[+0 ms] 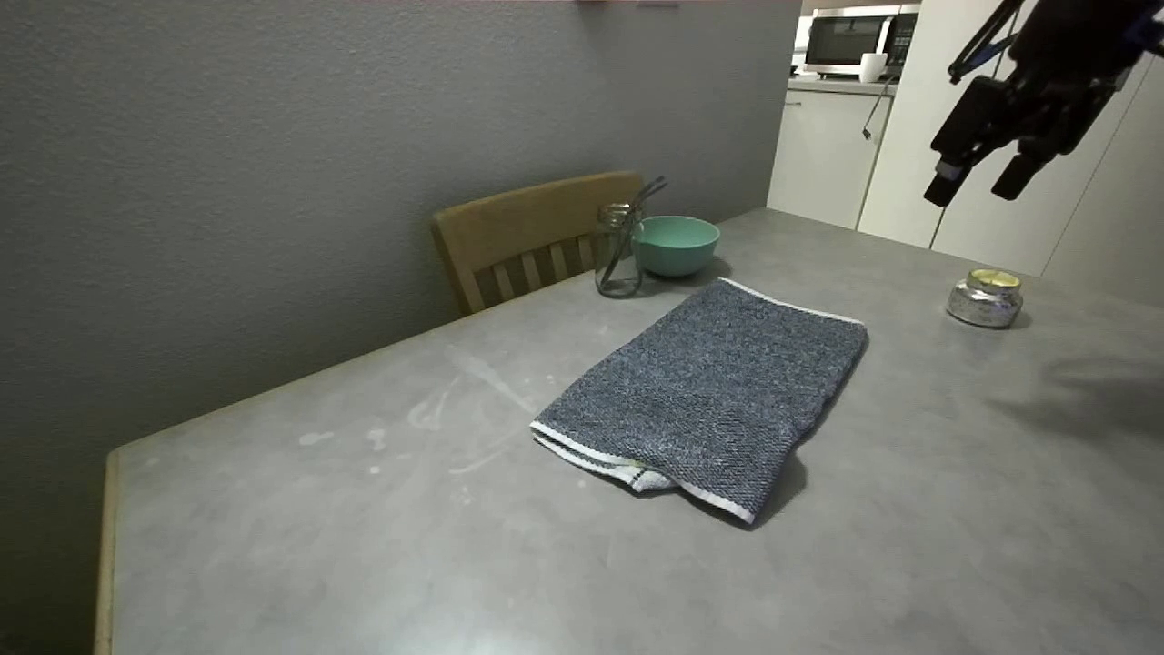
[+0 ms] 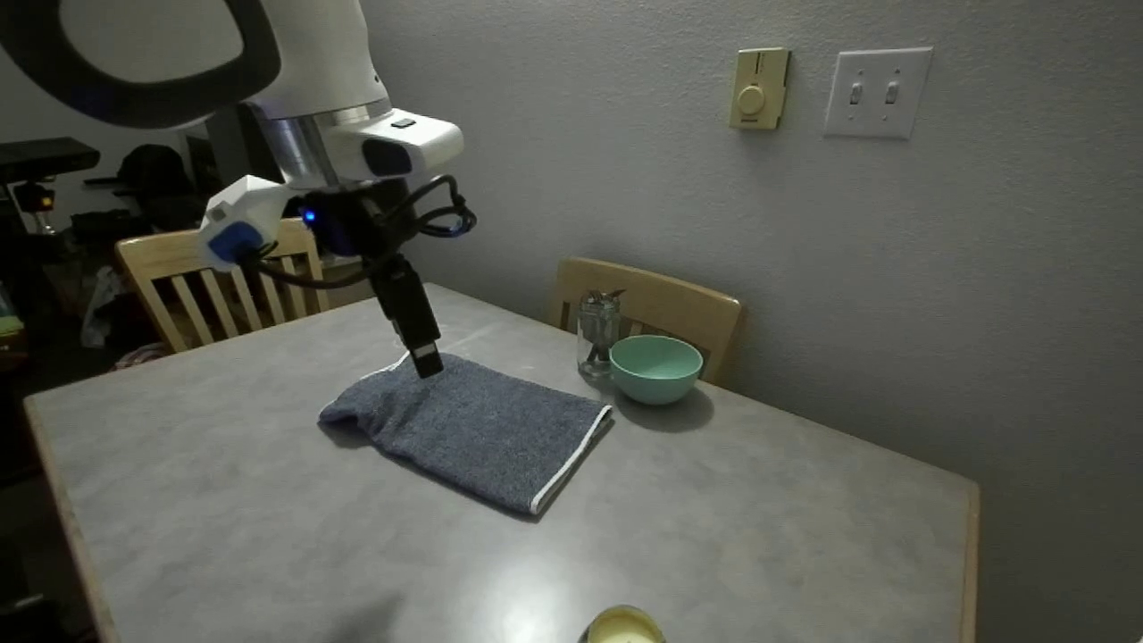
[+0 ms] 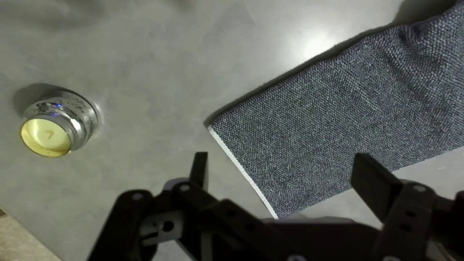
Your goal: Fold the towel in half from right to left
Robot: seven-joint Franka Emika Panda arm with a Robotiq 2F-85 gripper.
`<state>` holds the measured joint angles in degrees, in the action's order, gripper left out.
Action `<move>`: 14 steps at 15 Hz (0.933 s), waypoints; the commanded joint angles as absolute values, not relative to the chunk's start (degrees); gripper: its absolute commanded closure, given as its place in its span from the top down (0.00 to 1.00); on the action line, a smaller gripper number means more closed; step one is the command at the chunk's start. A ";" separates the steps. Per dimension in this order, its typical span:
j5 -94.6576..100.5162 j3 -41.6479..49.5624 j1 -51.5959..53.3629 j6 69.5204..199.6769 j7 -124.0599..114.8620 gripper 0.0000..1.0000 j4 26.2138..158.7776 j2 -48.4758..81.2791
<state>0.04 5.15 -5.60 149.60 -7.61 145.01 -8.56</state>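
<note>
Blue-grey terry towel: It lies on the grey table, near the edge by the wall, one short end toward the edge by the white cupboards.
Fold: I see two layers, so I think the towel is folded in half and the big job is done. I can't be sure which side has the crease.
Pale hem: Straight and neat at the cupboard end.
Striped underside: A bit pokes out at the other short end, so that end is messy.
Loose corner: This one, farthest from wall and cupboards, looks lifted. Maybe patting it flat is all that's left.
Gripper: High over the table, not touching the towel. Its two fingers are wide apart, nothing between them.
Green bowl: By the wall edge, near the towel but apart.
</note>
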 commanded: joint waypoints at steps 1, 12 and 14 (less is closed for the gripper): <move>6.36 4.73 -7.77 153.67 -9.97 1.00 144.66 -6.29; -14.68 8.38 -6.38 165.30 16.69 1.00 141.76 2.47; -15.69 8.35 -6.33 165.20 18.00 1.00 140.53 3.72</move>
